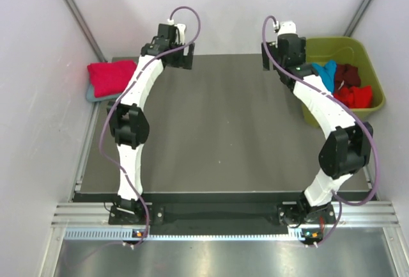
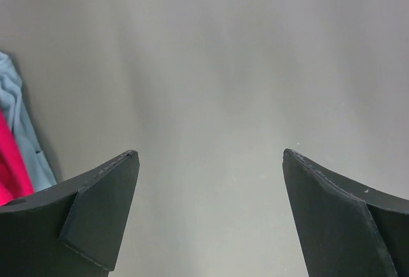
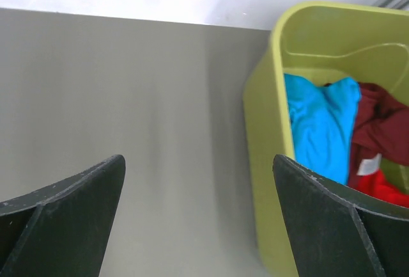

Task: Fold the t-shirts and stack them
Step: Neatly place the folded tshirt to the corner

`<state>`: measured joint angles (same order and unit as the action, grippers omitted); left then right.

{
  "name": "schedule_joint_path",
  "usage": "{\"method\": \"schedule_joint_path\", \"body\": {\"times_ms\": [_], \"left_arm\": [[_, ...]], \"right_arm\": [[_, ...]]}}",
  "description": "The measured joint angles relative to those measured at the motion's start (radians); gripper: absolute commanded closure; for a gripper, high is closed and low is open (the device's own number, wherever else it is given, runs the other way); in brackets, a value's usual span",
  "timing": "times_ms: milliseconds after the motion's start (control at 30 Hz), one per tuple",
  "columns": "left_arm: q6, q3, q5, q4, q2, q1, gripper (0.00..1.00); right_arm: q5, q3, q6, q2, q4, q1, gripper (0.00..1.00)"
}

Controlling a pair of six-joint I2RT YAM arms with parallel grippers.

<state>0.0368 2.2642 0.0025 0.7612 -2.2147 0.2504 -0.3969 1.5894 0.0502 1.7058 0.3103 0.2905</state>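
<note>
Left claw: jaws spread wide with nothing between them, poised above the bare table toward the far left corner. Right claw: jaws equally wide and empty, poised above the table toward the far right corner, just beside the bin. Just left of the left claw lies the folded red shirt, resting on a pale blue shirt whose edge shows beneath it; together they form the stack at the table's left margin. That position appears chosen to leave the middle of the table free as a folding surface, with the finished pile out of the arms' way. The bin stands at the far right, on the table, and holds the unfolded supply: a blue shirt nearest the right claw, a maroon shirt behind it and a loose red shirt at the near side, all crumpled together and touching. With both claws empty and two shirts stacked, the task looks partly done; the likely next step is to draw a shirt from the bin, which sits within the right arm's reach. Caution: the bin shirts overlap, so a pinch on one may drag a neighbour out with it
</note>
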Motion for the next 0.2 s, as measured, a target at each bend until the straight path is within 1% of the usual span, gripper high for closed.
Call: {"method": "schedule_joint_path", "body": {"times_ms": [200], "left_arm": [[0.021, 0.0, -0.02, 0.001, 0.0, 0.003, 0.01]], "right_arm": [[-0.013, -0.051, 0.042, -0.055, 0.003, 0.002, 0.0]]}}
